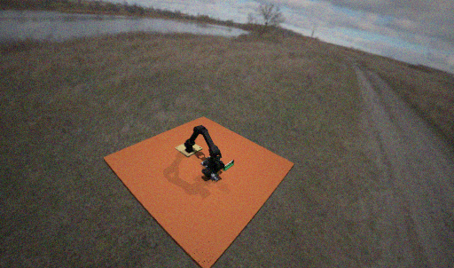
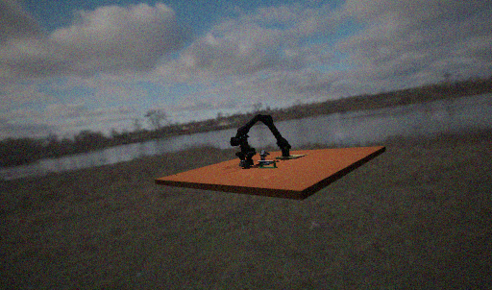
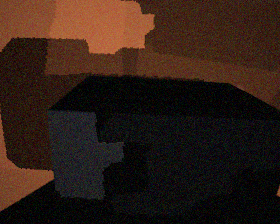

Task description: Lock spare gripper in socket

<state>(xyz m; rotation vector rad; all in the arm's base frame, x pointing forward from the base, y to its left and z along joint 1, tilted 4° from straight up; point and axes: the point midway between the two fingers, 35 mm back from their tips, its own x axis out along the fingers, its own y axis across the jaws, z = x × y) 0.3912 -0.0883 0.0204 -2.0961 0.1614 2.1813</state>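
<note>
One dark block, likely the spare, fills the wrist view, clamped in the part-open pincer, beside the green frame, probably gripped for docking. Pin and socket: can't tell.

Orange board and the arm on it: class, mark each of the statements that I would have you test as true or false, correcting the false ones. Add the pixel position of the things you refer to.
1. The arm (image 1: 205, 133) (image 2: 263, 118) stands on a pale base plate (image 1: 181, 150). True.
2. The gripper (image 2: 246, 163) is empty. False: it is shut on a dark block (image 3: 191, 150).
3. The board (image 1: 202, 231) (image 2: 277, 184) is orange. True.
4. In the exterior view, the green piece (image 1: 229, 165) (image 2: 267, 166) lies beyond the board's edge, on the grass. False: it is on the board, beside the gripper.
5. In the top view, a track (image 1: 388, 120) runs through the grass left of the board. False: it runs to the right.
</note>
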